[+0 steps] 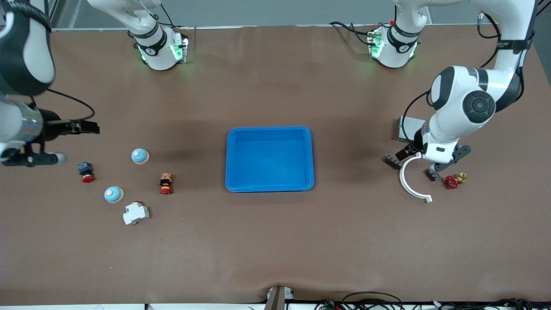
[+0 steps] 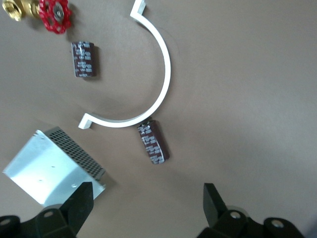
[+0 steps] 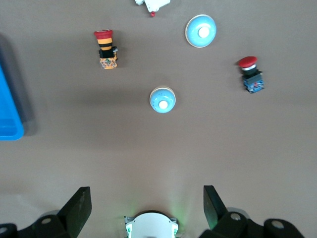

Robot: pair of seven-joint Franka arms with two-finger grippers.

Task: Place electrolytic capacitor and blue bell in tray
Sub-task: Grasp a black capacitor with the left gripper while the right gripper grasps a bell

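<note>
The shallow bright-blue plastic tray (image 1: 270, 158) lies empty mid-table. We want the left gripper (image 2: 147, 208), fingers spread, squarely over the dark cylindrical capacitor (image 2: 153, 142) touching the white curved bracket (image 2: 148, 74), closing across its body. The right gripper (image 3: 147, 208), also spread, hangs above the round blue bell (image 3: 162, 99).

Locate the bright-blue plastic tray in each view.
Front view: the bright-blue plastic tray sits mid-table, empty.
Left wrist view: not in it.
Right wrist view: only a corner shows at the picture's edge.
Shared landmark: the orange-and-black push button with red cap beside it.
</note>
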